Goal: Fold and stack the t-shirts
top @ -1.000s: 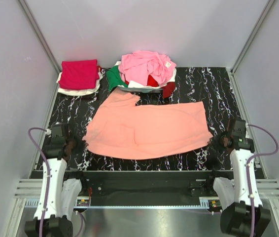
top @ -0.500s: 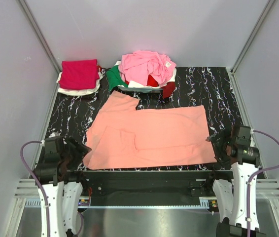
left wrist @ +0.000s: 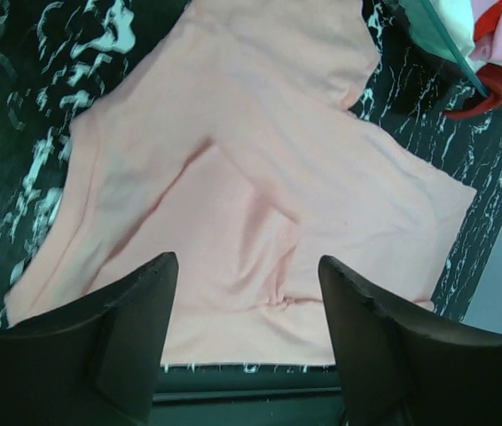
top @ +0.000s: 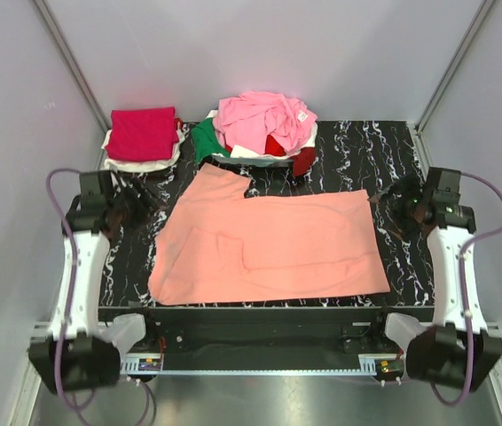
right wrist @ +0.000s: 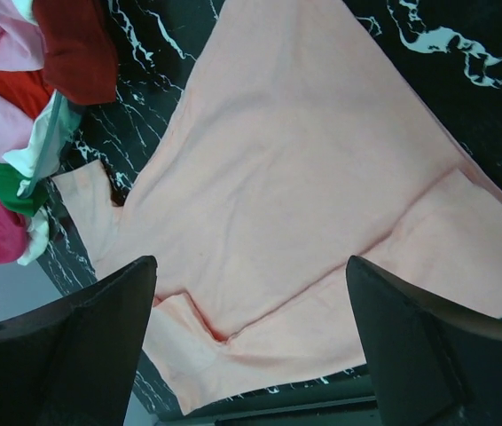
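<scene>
The left end effector (left wrist: 247, 266) and right end effector (right wrist: 251, 266) are hovering, both spread apart, flanking the salmon shirt (top: 269, 244).

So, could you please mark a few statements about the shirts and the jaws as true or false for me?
1. The orange shirt lies spread on the mat. True.
2. The crimson shirt is spread out beside it. False: it sits folded on white cloth, far left.
3. Both pairs of jaws are open and empty. True.
4. The pink shirt lies under the orange one. False: it tops the heap beyond it.
</scene>
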Motion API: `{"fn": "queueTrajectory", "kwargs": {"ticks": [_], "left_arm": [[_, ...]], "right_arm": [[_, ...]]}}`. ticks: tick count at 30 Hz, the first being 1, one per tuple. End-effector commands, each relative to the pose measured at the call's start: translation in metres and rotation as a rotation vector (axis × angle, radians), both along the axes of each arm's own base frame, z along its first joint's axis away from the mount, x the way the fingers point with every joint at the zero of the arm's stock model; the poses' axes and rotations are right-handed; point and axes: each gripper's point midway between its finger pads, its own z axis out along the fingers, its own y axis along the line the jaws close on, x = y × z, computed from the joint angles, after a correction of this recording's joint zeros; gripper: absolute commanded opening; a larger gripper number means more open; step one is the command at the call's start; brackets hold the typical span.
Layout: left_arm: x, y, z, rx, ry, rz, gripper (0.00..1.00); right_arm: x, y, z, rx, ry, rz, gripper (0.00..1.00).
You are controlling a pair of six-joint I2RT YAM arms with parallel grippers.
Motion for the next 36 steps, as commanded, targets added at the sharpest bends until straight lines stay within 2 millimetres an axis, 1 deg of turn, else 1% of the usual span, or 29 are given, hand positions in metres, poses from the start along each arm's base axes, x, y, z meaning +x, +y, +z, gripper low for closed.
{"fn": "queueTrajectory", "kwargs": {"ticks": [1,2,3,5,6,8,9,10,11,12,13,14,15,17,18,20,23,24,26,27,30,31,32,33,34,35,36], "left_arm": [[0.095,-0.009,0.032,0.024,-0.216,-0.164,0.67],[0.114,-0.012,0.033,0.029,-0.233,-0.197,0.67],[0.145,-0.013,0.025,0.035,-0.205,-0.219,0.65],[0.174,-0.020,0.012,0.066,-0.175,-0.280,0.63],[0.203,-0.021,0.002,0.088,-0.159,-0.301,0.61],[0.224,-0.031,-0.013,0.091,-0.118,-0.343,0.58],[0.245,-0.032,-0.025,0.107,-0.105,-0.353,0.57],[0.254,-0.034,-0.034,0.120,-0.090,-0.358,0.55],[0.258,-0.042,-0.044,0.133,-0.064,-0.381,0.54],[0.273,-0.039,-0.060,0.176,-0.045,-0.379,0.54],[0.277,-0.045,-0.069,0.192,-0.032,-0.391,0.51],[0.280,-0.048,-0.079,0.202,-0.012,-0.402,0.51],[0.290,-0.046,-0.094,0.232,0.009,-0.397,0.51],[0.293,-0.054,-0.108,0.253,0.038,-0.415,0.51],[0.298,-0.057,-0.118,0.272,0.047,-0.421,0.51],[0.305,-0.061,-0.126,0.299,0.050,-0.421,0.52],[0.311,-0.058,-0.135,0.379,0.071,-0.394,0.56],[0.314,-0.056,-0.138,0.396,0.076,-0.382,0.60],[0.313,-0.054,-0.144,0.423,0.101,-0.371,0.61],[0.317,-0.049,-0.148,0.468,0.110,-0.350,0.64],[0.315,-0.051,-0.162,0.496,0.140,-0.361,0.65],[0.311,-0.052,-0.168,0.502,0.163,-0.372,0.65],[0.309,-0.055,-0.177,0.508,0.183,-0.385,0.65],[0.308,-0.057,-0.179,0.520,0.188,-0.398,0.65],[0.302,-0.064,-0.185,0.529,0.211,-0.422,0.65],[0.301,-0.068,-0.186,0.537,0.212,-0.436,0.65],[0.298,-0.077,-0.187,0.546,0.211,-0.458,0.65]], "right_arm": [[0.052,0.011,0.015,0.012,-0.108,0.159,0.94],[0.057,0.011,0.013,0.014,-0.102,0.175,0.94],[0.061,0.010,0.011,0.012,-0.097,0.177,0.94],[0.070,0.009,0.012,0.002,-0.109,0.189,0.94],[0.076,0.007,0.013,-0.007,-0.126,0.189,0.94],[0.080,0.006,0.014,-0.019,-0.135,0.193,0.94],[0.081,0.005,0.013,-0.026,-0.133,0.190,0.95],[0.084,0.003,0.009,-0.030,-0.122,0.195,0.94],[0.086,0.003,0.008,-0.032,-0.120,0.199,0.94],[0.087,0.003,0.007,-0.033,-0.115,0.203,0.94],[0.089,0.002,0.002,-0.033,-0.103,0.207,0.94],[0.090,0.002,0.001,-0.033,-0.100,0.208,0.95],[0.091,0.001,-0.002,-0.035,-0.097,0.208,0.95],[0.093,0.001,-0.004,-0.033,-0.096,0.209,0.95],[0.094,0.001,-0.007,-0.030,-0.092,0.207,0.95],[0.096,0.002,-0.010,-0.023,-0.089,0.210,0.95],[0.097,0.002,-0.013,-0.016,-0.083,0.209,0.95],[0.098,0.003,-0.014,-0.013,-0.084,0.210,0.95],[0.097,0.003,-0.014,-0.011,-0.086,0.208,0.95],[0.097,0.003,-0.015,-0.011,-0.088,0.209,0.95],[0.096,0.004,-0.017,-0.008,-0.087,0.211,0.95],[0.096,0.004,-0.018,-0.008,-0.084,0.210,0.95],[0.096,0.004,-0.018,-0.006,-0.084,0.209,0.95],[0.096,0.004,-0.019,-0.007,-0.083,0.211,0.95],[0.096,0.004,-0.020,-0.001,-0.082,0.209,0.95],[0.096,0.004,-0.021,0.000,-0.079,0.209,0.95],[0.097,0.004,-0.022,0.002,-0.079,0.209,0.95]]}}
